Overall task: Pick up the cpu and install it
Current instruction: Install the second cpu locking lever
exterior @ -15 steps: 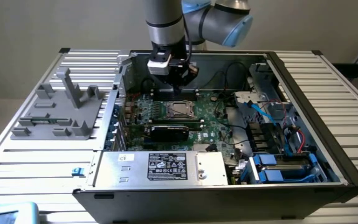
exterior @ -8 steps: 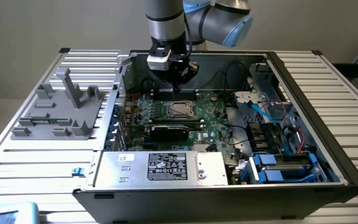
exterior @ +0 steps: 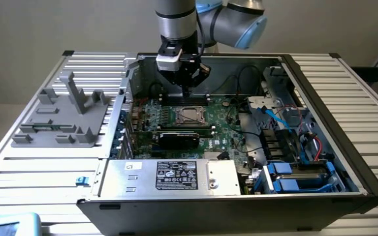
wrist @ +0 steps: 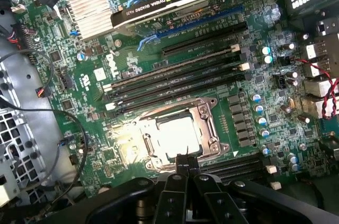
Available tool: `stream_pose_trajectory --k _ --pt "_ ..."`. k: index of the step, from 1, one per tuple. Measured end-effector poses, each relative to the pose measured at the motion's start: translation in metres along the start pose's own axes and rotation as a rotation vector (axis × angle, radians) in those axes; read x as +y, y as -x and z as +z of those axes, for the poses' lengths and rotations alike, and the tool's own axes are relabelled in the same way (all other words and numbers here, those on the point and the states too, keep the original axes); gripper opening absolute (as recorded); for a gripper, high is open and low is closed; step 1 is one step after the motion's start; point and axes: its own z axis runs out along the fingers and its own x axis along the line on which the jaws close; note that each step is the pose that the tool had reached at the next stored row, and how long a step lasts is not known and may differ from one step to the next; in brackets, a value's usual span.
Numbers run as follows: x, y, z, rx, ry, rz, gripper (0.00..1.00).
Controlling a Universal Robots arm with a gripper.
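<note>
The cpu (wrist: 177,136) is a pale square that shines under glare. It lies flat inside the metal frame of the motherboard socket (wrist: 209,128). In the exterior view the cpu (exterior: 189,115) sits in the middle of the green board. My gripper (exterior: 186,92) hangs a little above the board, over the socket's far edge. Its black fingers (wrist: 186,164) are pressed together with nothing between them, and their tips point at the rim of the socket frame.
An open computer case (exterior: 320,88) surrounds the board. A black graphics card (exterior: 179,137) lies in front of the socket, and memory slots (wrist: 175,75) run beside it. Cables (exterior: 274,118) and blue drive bays (exterior: 287,177) fill the exterior view's right. A grey fixture (exterior: 64,115) stands outside the case on the left.
</note>
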Motion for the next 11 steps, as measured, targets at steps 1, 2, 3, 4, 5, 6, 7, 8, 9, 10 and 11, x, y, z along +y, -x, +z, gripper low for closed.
stream_pose_trajectory --k 1,2,3,4,5,6,7,8,9,10,11 --pt "0.0 0.0 0.0 0.0 0.0 0.0 0.11" --pt "0.0 0.0 0.0 0.0 0.0 0.0 0.11" --pt "0.0 0.0 0.0 0.0 0.0 0.0 0.11" --pt "0.0 0.0 0.0 0.0 0.0 0.0 0.11" --pt "0.0 0.0 0.0 0.0 0.0 0.0 0.11" --pt "0.0 0.0 0.0 0.0 0.0 0.0 0.11" --pt "0.0 0.0 0.0 0.0 0.0 0.0 0.11" --pt "0.0 0.0 0.0 0.0 0.0 0.0 0.11" --pt "0.0 0.0 0.0 0.0 0.0 0.0 0.11" --pt "0.0 0.0 0.0 0.0 0.0 0.0 0.11" --pt "0.0 0.0 0.0 0.0 0.0 0.0 0.11"
